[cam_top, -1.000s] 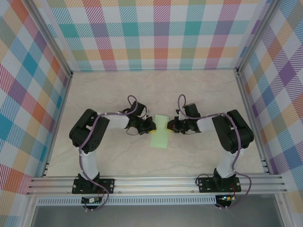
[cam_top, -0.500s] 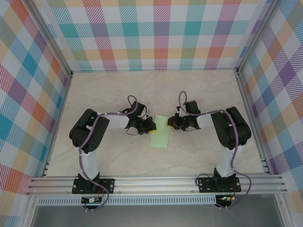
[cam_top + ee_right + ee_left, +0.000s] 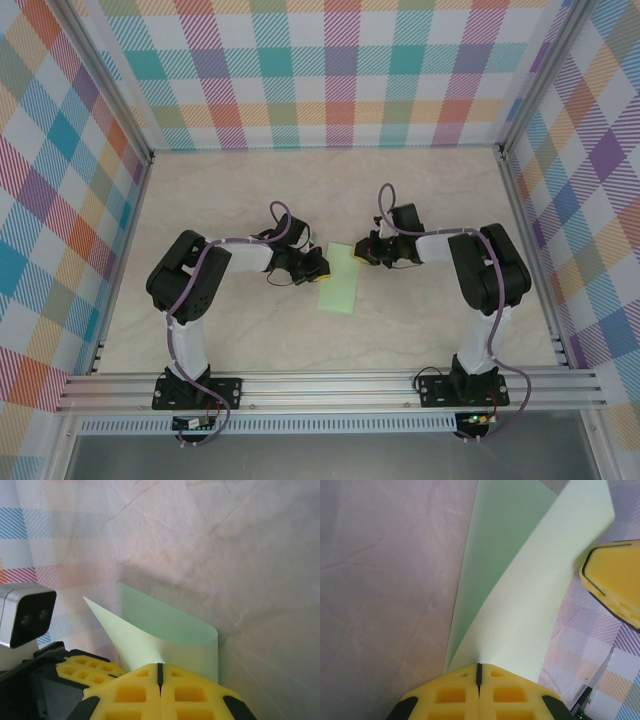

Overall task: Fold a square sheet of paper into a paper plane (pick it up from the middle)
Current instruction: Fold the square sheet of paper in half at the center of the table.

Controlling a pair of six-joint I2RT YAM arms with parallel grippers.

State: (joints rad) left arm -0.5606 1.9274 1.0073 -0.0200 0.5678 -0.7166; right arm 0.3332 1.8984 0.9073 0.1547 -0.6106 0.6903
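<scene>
You're looking at the square sheet of paper (image 3: 338, 285), thin, smooth and matt, on a smooth, faintly veined table (image 3: 250, 190) with a dull sheen, while the left gripper (image 3: 479, 670) and right gripper (image 3: 159, 670) show matt yellow moulded plastic and the front rail (image 3: 330, 385) is ribbed bare metal.

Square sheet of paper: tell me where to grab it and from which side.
Grip the square sheet of paper at its raised, curled-over edge, coming in low from the side. The part flat on the table offers nothing to pinch. The left gripper and right gripper are shut and pressing down on the folded paper.
</scene>
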